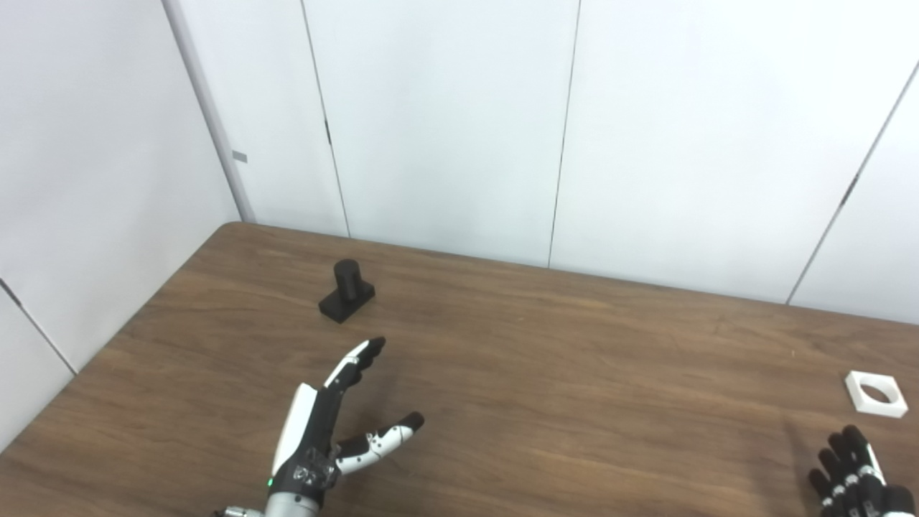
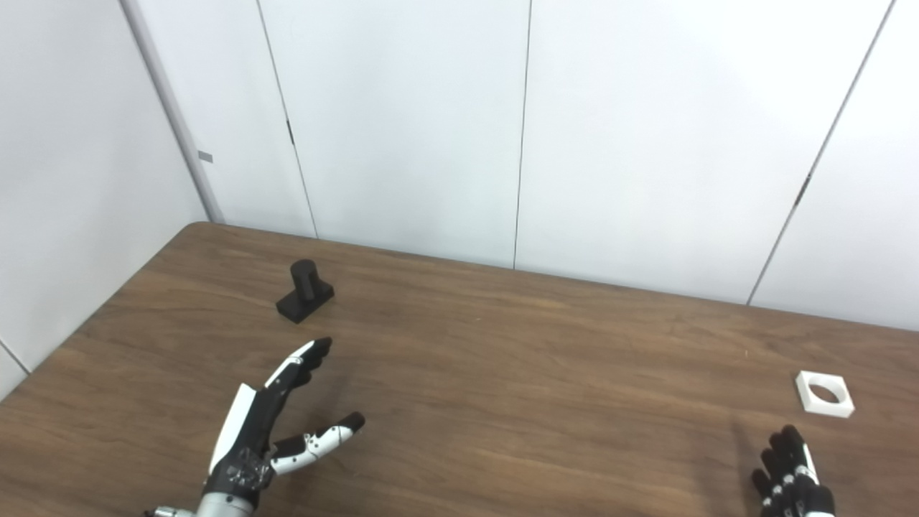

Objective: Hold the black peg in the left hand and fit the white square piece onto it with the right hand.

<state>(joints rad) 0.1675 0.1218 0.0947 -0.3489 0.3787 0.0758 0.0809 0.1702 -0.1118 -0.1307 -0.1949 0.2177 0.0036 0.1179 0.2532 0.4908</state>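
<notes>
Both robot hands sit empty near the worktop edge, left robot hand spread short of the peg, right robot hand with fingers loosely apart below the untouched square, so nothing is done.

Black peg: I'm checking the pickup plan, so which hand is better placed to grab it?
Left. The left hand is open, just short of the black peg; the right hand sits at the far right.

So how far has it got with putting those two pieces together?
Barely started. Nothing is joined or picked up yet: the black peg stands alone on the table, and the white square piece lies far to the right. The left hand is open, short of the peg; the right hand sits near the square. Both grasps and the fitting remain.
</notes>
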